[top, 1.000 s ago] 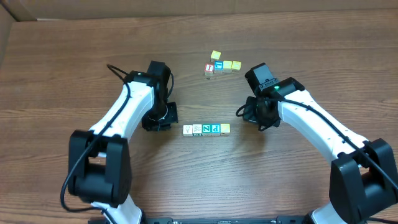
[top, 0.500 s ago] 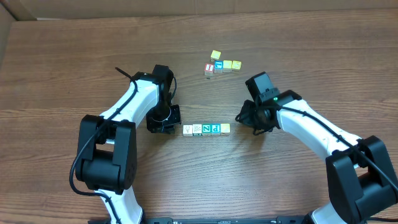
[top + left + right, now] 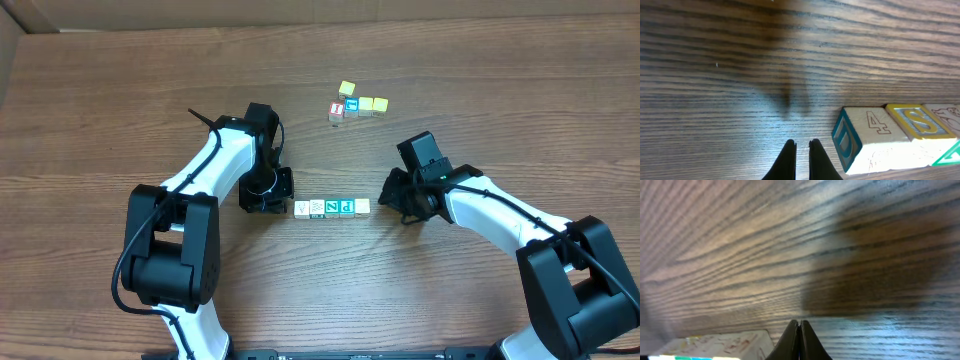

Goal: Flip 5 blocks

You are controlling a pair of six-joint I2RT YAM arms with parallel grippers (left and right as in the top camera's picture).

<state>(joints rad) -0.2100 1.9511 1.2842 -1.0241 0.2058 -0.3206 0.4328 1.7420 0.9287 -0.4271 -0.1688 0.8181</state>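
Overall: five blocks (image 3: 331, 207) lay in one straight row, side by side and touching, near the middle of the wooden surface (image 3: 120, 60).
Row order, left to right in the overhead view: first whitish cube (image 3: 302, 208), second whitish cube (image 3: 317, 207), green cube (image 3: 332, 206) with a white Z, teal cube (image 3: 347, 206), pale yellow cube (image 3: 362, 205).
Left arm: the left gripper (image 3: 801, 150) was closed to a thin slit and held nothing. It sat low over the surface, just beside the first whitish cube and apart from it.
Left wrist view: the first whitish cube showed a 4 on its upper face and a teal letter on the face turned to the gripper. The next cube showed a yellow-framed S.
Right arm: the right gripper (image 3: 800, 327) had its fingertips pressed together and was empty. It was near the row's other end, apart from the pale yellow cube.
Right wrist view: a pale cube showed at the lower left edge, partly cut off; which face was up could not be told.
Other items: a separate cluster of cubes (image 3: 358, 103), among them a red-faced cube (image 3: 337, 110) and a blue-faced cube (image 3: 351, 105), lay farther back, well apart from the row.
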